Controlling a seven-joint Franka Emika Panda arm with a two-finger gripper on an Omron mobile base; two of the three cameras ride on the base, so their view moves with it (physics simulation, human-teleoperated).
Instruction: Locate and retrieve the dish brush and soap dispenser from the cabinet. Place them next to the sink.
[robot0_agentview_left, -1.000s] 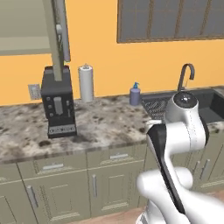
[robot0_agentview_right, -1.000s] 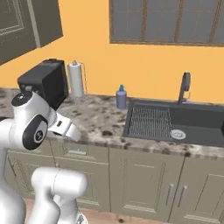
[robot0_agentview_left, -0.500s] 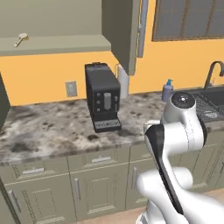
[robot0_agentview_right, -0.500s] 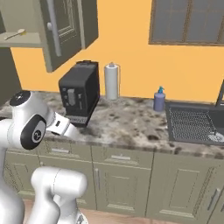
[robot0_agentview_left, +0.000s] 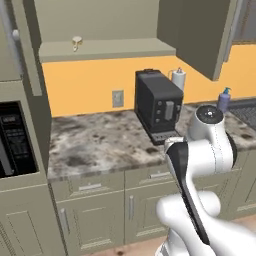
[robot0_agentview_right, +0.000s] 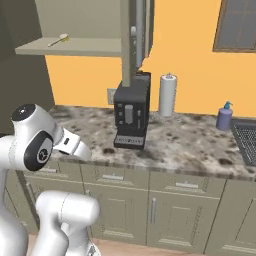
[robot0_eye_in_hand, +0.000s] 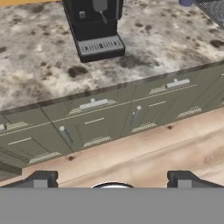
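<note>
The fingers stand wide apart with nothing between them, pointing down over the wooden floor in front of the lower drawer fronts. Beyond these, the speckled counter carries a black coffee machine, with a white paper-towel roll just to its right and the soap dispenser farther right, near the ridged drainboard of the sink. The dish brush lies on the shelf of the open cabinet, up and to the left of the coffee machine.
</note>
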